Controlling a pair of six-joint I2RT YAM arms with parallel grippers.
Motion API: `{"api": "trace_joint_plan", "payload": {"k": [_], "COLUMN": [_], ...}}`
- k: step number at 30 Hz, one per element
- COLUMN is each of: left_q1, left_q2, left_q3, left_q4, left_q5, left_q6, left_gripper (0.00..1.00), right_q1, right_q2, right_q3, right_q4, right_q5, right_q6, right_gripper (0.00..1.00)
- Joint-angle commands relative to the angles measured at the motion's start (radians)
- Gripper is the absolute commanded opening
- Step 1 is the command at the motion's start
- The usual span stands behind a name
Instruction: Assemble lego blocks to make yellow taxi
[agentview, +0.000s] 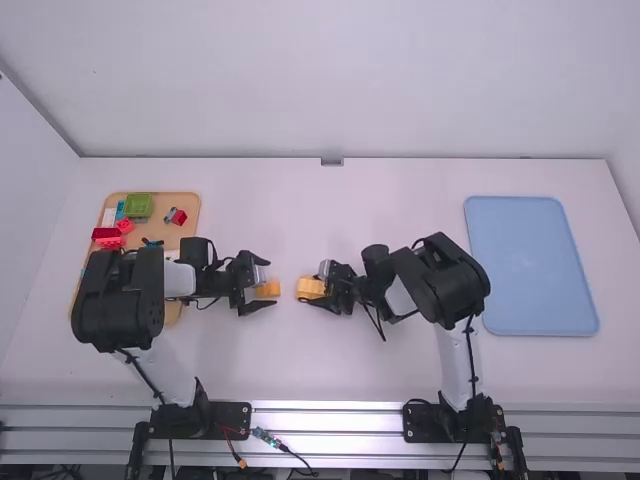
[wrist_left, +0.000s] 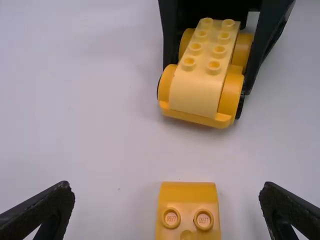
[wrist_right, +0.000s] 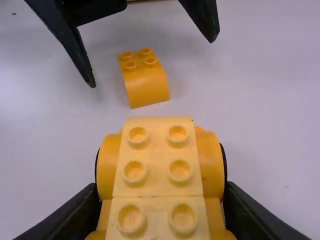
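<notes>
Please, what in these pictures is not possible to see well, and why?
- Yellow car: near end cut off by the bottom edge, right wrist view.
- Loose orange block: studded end cut off by the bottom edge, left wrist view.
- Wooden tray: partly hidden under the left arm, high view.
- Green brick: studs too small to count, high view.

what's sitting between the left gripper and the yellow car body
A curved orange-yellow brick lies between the left gripper and the car body; the right wrist view shows it.
</notes>
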Motion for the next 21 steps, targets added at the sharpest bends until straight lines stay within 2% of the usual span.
{"api": "trace_joint_plan", "payload": {"k": [1, 7, 12, 15, 17, 21], "left_q1": [0.002, -0.004, -0.034, -0.053, -0.056, -0.039], "left_q2": [0.012, 0.012, 0.012, 0.012, 0.012, 0.012], "left_q3": [0.007, 0.011, 0.008, 0.008, 0.009, 0.016], "left_q4": [-0.008, -0.008, -0.019, -0.022, -0.025, -0.047], "left_q5": [0.018, 0.016, -0.052, -0.074, -0.089, -0.087], "left_q6": [0.007, 0.003, 0.003, 0.004, 0.003, 0.003], "left_gripper": [0.95, 0.89, 0.87, 0.81, 0.73, 0.72], "right_q1": [0.002, 0.002, 0.002, 0.002, 0.002, 0.002], "right_q2": [0.018, 0.018, 0.018, 0.018, 0.018, 0.018], "right_q3": [-0.008, -0.009, -0.008, -0.001, 0.01, 0.027], "right_q4": [0.007, 0.002, 0.001, -0.017, -0.04, -0.089], "right_q5": [-0.021, -0.024, -0.026, -0.027, -0.028, -0.05], "right_q6": [0.002, -0.005, -0.004, -0.005, -0.006, -0.044], "right_gripper": [0.5, 0.47, 0.46, 0.46, 0.46, 0.46]}}
